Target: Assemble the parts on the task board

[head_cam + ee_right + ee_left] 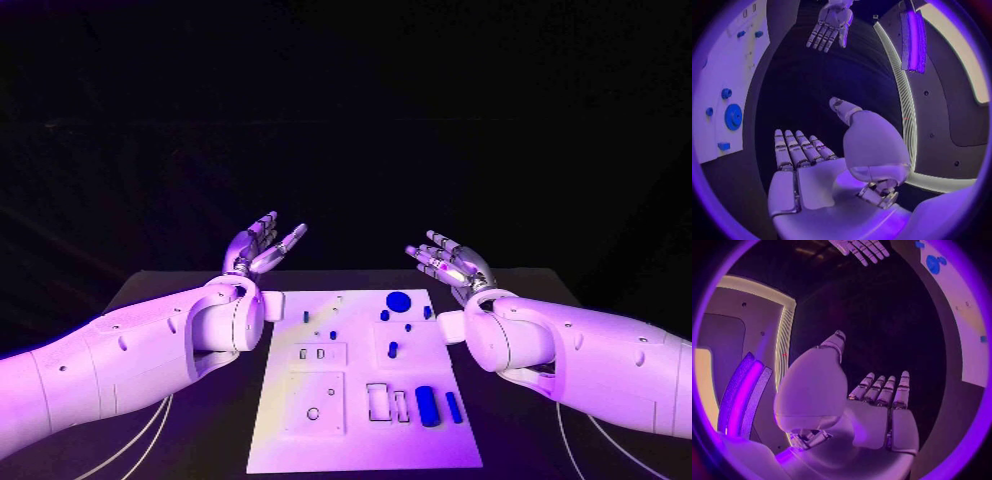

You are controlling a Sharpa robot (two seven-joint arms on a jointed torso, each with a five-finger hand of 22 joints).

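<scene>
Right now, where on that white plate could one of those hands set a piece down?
The task board looks bare along its near edge and near left corner, below the small recesses. The far right, around the big blue disc, and the near right, by the blue bars, are crowded.

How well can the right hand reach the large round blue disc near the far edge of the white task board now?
Probably yes. The right hand is open, holds nothing and hovers just beyond the white task board's far right corner. The large round blue disc lies uncovered close by, and nothing stands between them.
</scene>
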